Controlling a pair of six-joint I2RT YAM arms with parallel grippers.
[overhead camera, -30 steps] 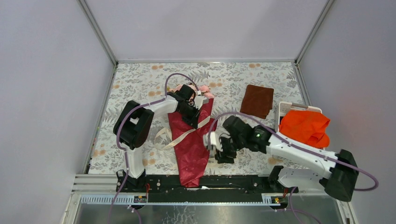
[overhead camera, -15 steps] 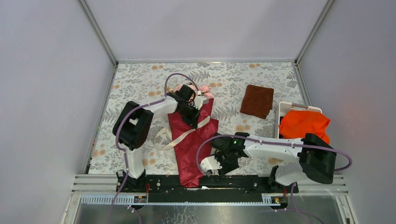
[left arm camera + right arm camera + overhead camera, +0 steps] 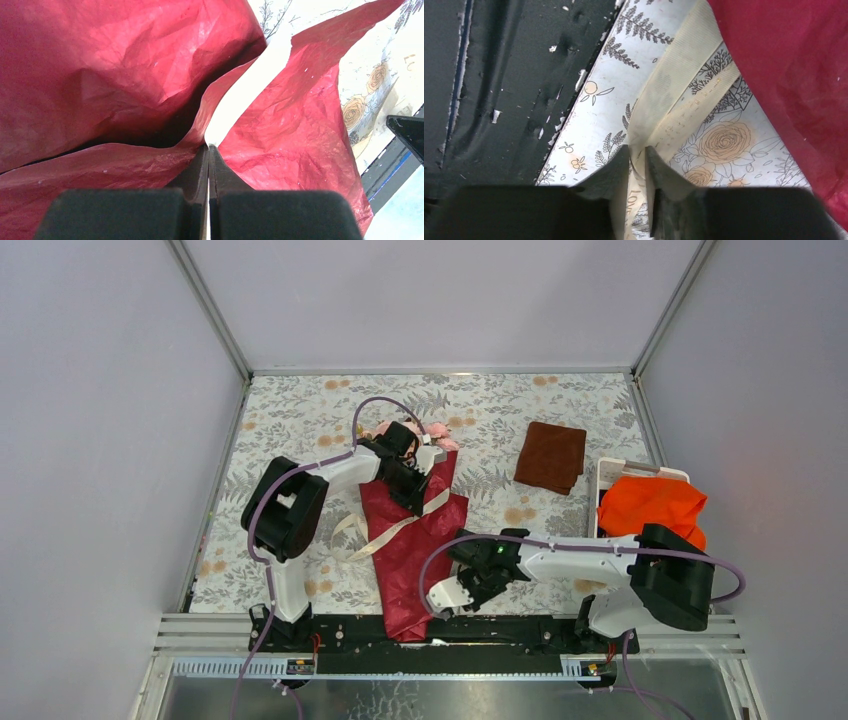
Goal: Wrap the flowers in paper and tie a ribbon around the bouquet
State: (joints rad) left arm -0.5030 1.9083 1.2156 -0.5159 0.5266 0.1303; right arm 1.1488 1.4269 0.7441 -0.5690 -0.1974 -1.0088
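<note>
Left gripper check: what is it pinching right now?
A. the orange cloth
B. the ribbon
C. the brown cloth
B: the left gripper is shut on the ribbon, which runs out from between its closed fingertips across the paper.

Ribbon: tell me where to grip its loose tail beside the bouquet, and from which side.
Take the ribbon by its loose tail, lying flat on the mat beside the paper. Come from above with the right gripper straddling its width: so flat, it offers only its two edges.
</note>
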